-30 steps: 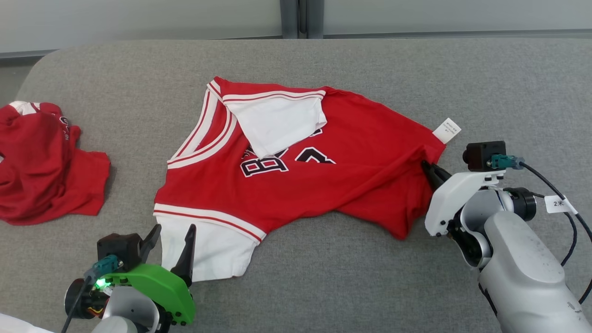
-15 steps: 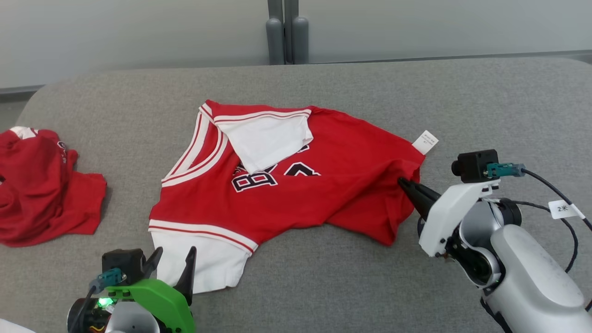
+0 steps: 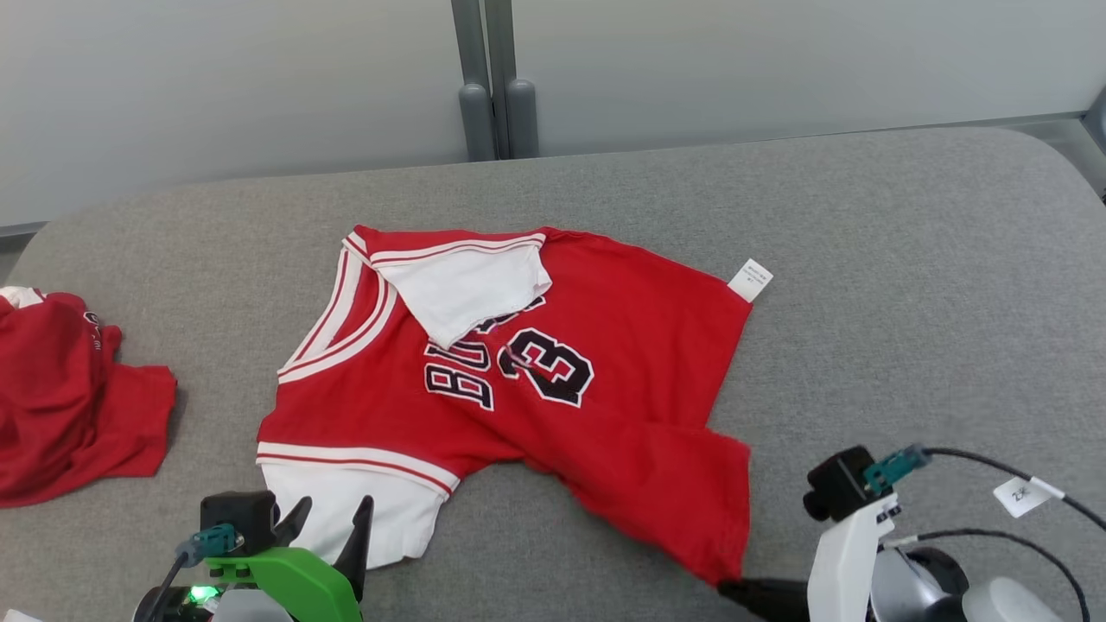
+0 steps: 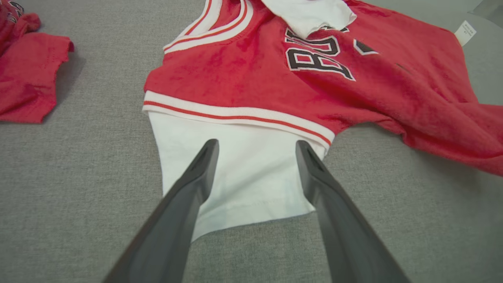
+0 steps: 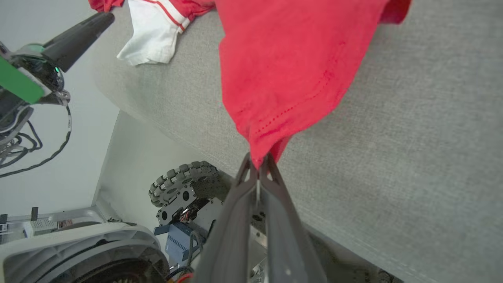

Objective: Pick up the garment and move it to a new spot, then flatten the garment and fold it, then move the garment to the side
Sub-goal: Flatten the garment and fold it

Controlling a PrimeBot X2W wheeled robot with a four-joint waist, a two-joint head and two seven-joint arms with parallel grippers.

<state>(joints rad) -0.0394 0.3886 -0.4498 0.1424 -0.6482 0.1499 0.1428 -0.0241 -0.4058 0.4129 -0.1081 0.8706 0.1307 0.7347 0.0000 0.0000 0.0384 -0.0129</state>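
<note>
spare red garment (image 3: 69,389): bunched at far left, apart from the job.
left gripper (image 3: 333,510): fingers spread, hovering over the white sleeve (image 3: 397,510), holding nothing.
garment (image 3: 562,380): red jersey mid-desk, collar left, hem right, so the long axis runs left-right; near hem corner drawn toward the front edge.
right gripper (image 5: 257,159): pressed together, pinching that hem corner; likely the arm to lead the next pull.
desk (image 3: 907,302): grey fabric, open space on the right.
room: pale wall panels (image 3: 216,78) behind.

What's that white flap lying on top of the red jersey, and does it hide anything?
A white sleeve folded onto the red jersey. It covers part of the black lettering; the hidden letters can't be read.
</note>
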